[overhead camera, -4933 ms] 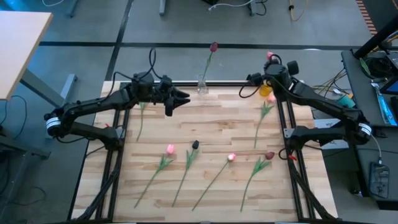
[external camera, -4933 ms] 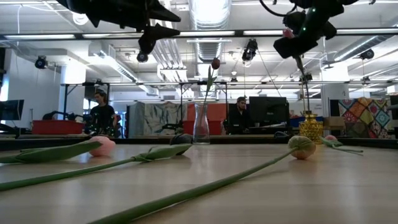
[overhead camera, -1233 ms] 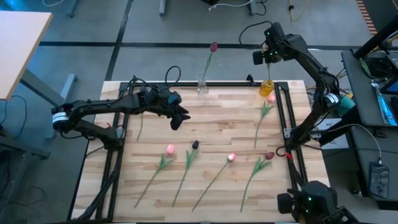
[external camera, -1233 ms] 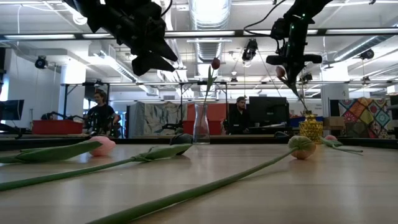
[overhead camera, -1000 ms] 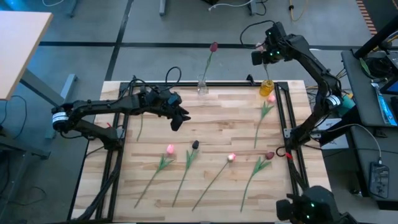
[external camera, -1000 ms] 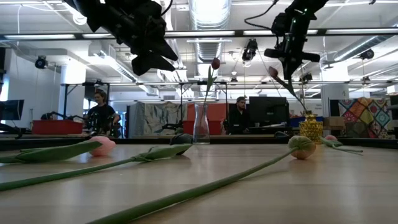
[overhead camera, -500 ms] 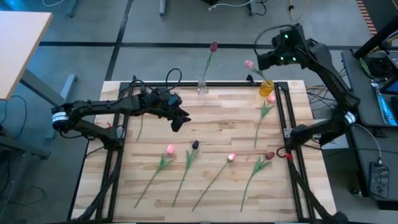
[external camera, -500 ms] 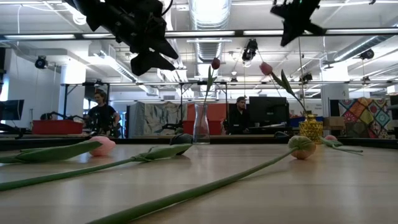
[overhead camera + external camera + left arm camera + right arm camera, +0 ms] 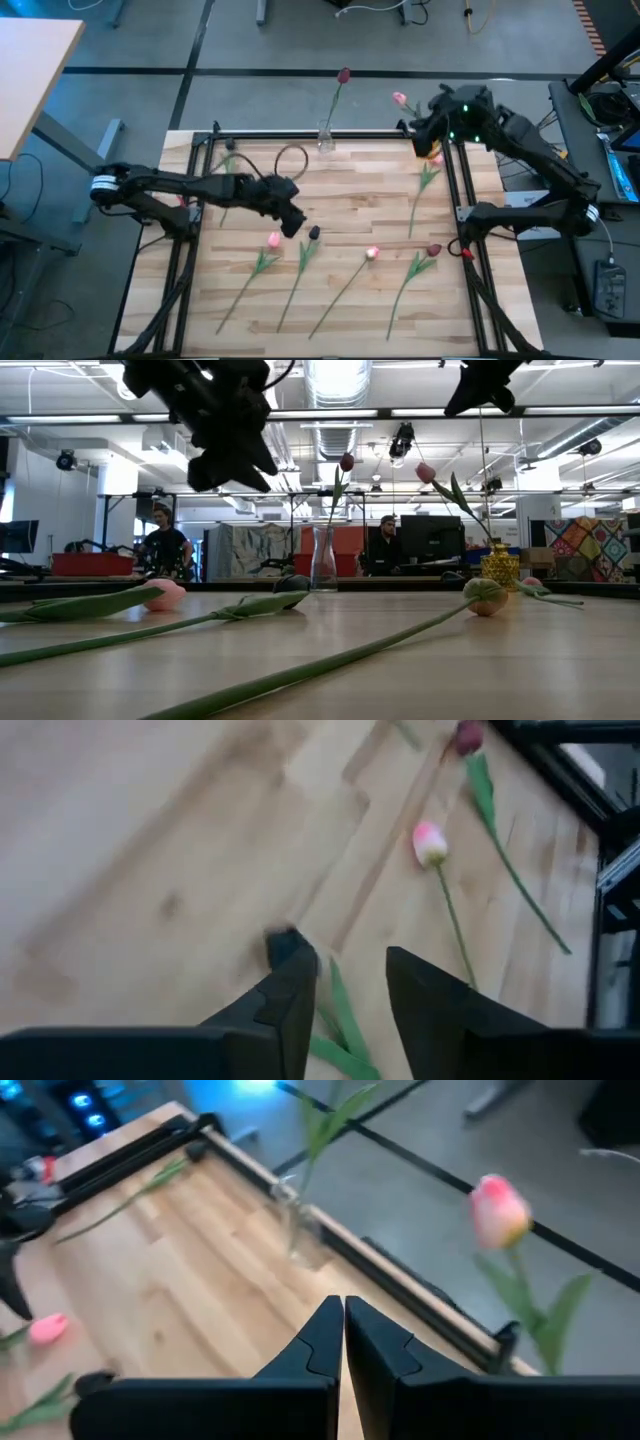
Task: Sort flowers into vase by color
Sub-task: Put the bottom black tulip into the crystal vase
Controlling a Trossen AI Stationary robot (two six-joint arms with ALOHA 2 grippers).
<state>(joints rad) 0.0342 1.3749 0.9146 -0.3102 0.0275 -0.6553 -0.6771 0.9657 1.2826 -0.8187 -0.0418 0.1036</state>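
Pale butcher-block wood makes up the table (image 9: 340, 190), and the flowers are spread across it around one handy landmark, the clear glass vase (image 9: 325, 138) at the far edge. That vase already holds a maroon tulip (image 9: 344, 75). Off to its right stands a small gold vase (image 9: 499, 570) with a pink tulip (image 9: 400, 99) leaning out of it.

On the near side of the glass vase lie a pink bud (image 9: 273, 239), a dark bud (image 9: 314, 233), a second pink one (image 9: 372, 253) and a maroon one (image 9: 433, 249), stems trailing toward the front edge. Another stem (image 9: 424, 195) lies just below the gold vase.

The left gripper (image 9: 291, 222) hangs over the dark bud with its fingers parted and nothing between them. The right gripper (image 9: 428, 128) is up by the gold vase, fingers pressed together and empty.

These look feather-light and floppy: thin stems that would bend and swing. I'd take hold on the stem a little below the head, where the leaf starts, never on the bud itself, which looks easy to crush. Lying flat, the stem gives little to get under, so the fingers would have to straddle it squarely.
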